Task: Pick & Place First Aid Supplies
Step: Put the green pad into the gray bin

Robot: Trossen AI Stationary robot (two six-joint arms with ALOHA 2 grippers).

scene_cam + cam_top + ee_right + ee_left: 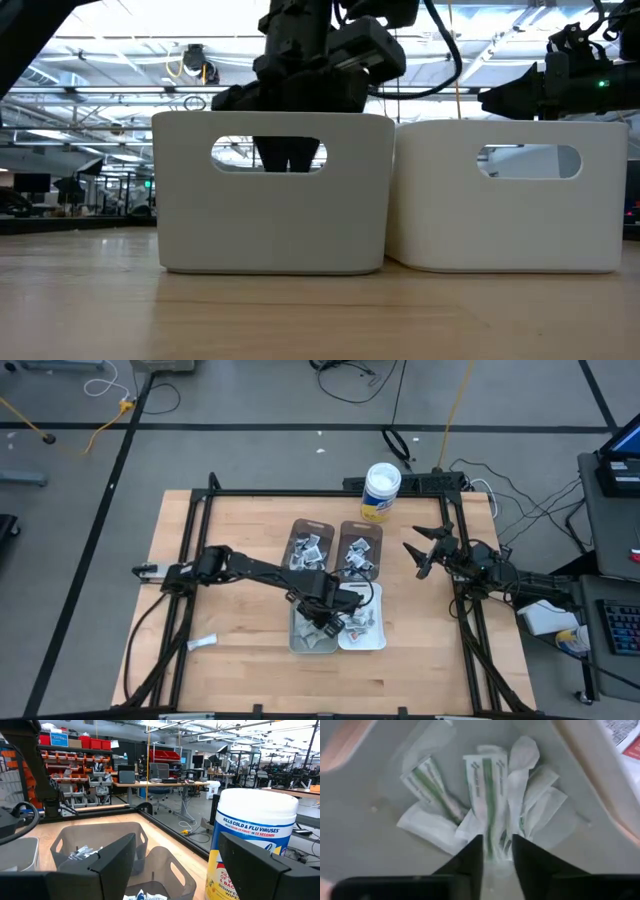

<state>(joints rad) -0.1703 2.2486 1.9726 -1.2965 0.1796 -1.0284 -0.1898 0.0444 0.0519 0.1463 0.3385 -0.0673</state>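
Several long white strips with green stripes (487, 795) lie heaped on the floor of the grey bin (296, 643). My left gripper (497, 851) reaches down into that bin (322, 622), open by a narrow gap. More small packets fill the two brown bins (308, 550) (357, 555) and the white bin (362, 625). My right gripper (420, 552) waits open above the table, right of the brown bins, and holds nothing (177, 865). My left gripper comes from above, pointing down, and its fingers (472, 855) stand on either side of the near end of one green-striped strip (492, 845), which lies on the heap. I cannot tell whether they touch it.
A white round tub with a yellow label (381, 490) stands at the far edge, close ahead of the right gripper (250, 845). One stray pale strip (202, 644) lies on the table near its left near corner. A black frame runs around the tabletop (300, 493).
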